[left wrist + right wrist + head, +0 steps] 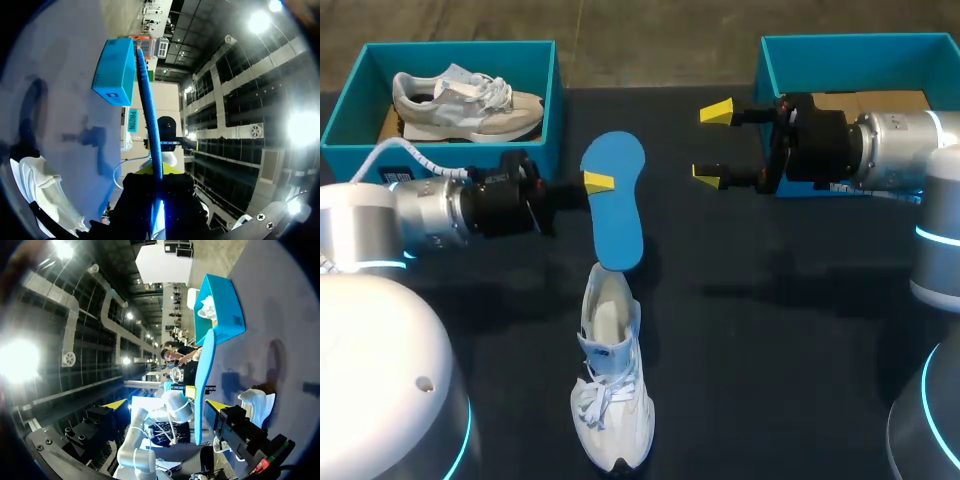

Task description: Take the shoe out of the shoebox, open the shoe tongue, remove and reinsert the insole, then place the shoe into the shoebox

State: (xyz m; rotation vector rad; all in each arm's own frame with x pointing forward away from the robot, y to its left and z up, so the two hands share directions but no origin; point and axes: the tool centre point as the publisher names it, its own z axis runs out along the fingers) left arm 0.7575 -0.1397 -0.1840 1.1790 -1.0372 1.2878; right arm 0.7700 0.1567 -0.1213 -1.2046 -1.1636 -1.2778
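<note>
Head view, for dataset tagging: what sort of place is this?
Likely a robot lab bench for shoe handling: a dark table, two teal shoeboxes, and the left gripper holding a blue insole near a white shoe.

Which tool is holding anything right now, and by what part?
The left tool is shut on the blue insole, pinching one long edge. The right tool is open, holding nothing.

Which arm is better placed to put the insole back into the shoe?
Left: the left claw grips the insole, held up clear of the shoe; the right claw is open and empty.
</note>
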